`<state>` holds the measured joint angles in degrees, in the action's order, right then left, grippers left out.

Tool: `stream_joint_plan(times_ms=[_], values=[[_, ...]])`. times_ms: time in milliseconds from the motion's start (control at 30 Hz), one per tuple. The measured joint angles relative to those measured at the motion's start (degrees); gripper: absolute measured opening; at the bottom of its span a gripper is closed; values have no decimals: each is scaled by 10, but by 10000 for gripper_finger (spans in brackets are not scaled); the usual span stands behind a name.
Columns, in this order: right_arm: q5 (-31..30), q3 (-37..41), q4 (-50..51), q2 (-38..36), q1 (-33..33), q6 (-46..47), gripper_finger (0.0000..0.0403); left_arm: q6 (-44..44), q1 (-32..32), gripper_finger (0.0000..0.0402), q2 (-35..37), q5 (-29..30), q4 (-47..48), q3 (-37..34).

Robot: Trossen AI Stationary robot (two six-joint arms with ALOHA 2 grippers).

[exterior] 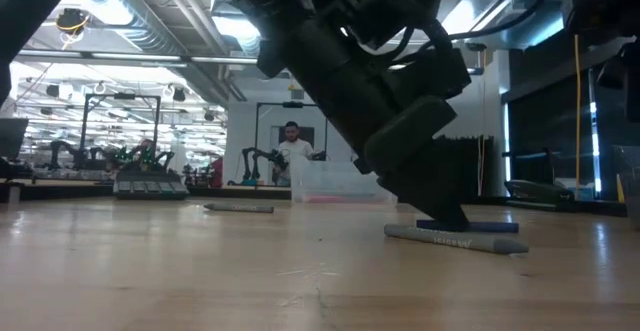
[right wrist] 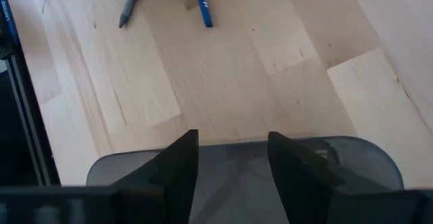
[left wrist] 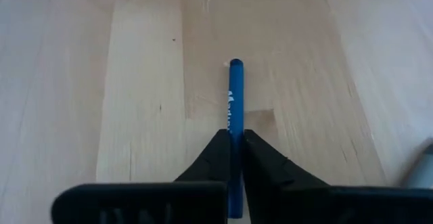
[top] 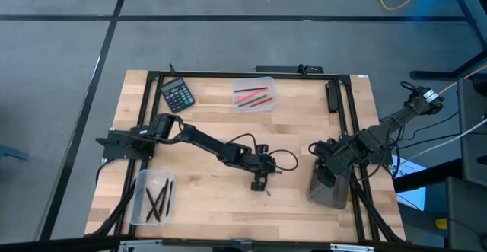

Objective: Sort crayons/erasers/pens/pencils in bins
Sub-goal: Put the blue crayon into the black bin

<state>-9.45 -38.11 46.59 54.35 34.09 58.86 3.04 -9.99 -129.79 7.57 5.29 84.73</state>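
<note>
A blue pen (left wrist: 235, 88) lies on the wooden table near its middle, with my left gripper (left wrist: 235, 139) shut on it; the low view shows that gripper (exterior: 440, 211) down at the tabletop. A grey pen (exterior: 455, 239) lies right beside the blue one. My right gripper (right wrist: 233, 143) hangs open over the smoky dark bin (right wrist: 352, 156) at the near right, holding nothing. A clear bin (top: 253, 94) at the far middle holds red, pink and green sticks. Another clear bin (top: 152, 197) at the near left holds black sticks. My left gripper pinches the blue pen between its two fingers, around the middle of its length (left wrist: 234, 126). The fingers (left wrist: 218, 158) slant down from the table's left and lie roughly along the pen. The pen lies level on the table, its far end (left wrist: 235, 64) sticking out ahead.
A black calculator (top: 176, 94) sits at the far left. Another grey stick (exterior: 240, 208) lies farther off on the table. A black metal frame (top: 344, 107) borders the work area. Bare wood lies between the bins.
</note>
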Motion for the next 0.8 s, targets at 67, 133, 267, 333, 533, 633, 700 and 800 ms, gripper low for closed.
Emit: stream_joint_plan(times_ms=[67, 133, 267, 333, 533, 633, 700, 800], values=[[-8, 0, -1, 0, 0, -10, 181, 4, 0, 20, 1, 4, -12, -2], [-43, 0, -4, 0, 0, -23, 181, -4, -3, 25, 6, 12, -32, -3], [-146, 0, -36, 0, 0, -48, 181, -6, -7, 19, 10, 57, -64, -6], [-168, 0, -63, 0, 0, -71, 181, -6, -6, 12, 20, 85, -72, -6], [-165, -1, -140, 13, 0, -168, 181, -2, -9, 10, 61, 106, -88, -4], [-164, -1, -161, 21, 0, -207, 181, -9, -14, 15, 83, 106, -94, -4], [-165, -1, -174, 25, 0, -233, 182, -18, -20, 16, 96, 108, -95, -3], [-166, -1, -207, 29, -1, -258, 182, -21, -30, 16, 104, 107, -106, -4]])
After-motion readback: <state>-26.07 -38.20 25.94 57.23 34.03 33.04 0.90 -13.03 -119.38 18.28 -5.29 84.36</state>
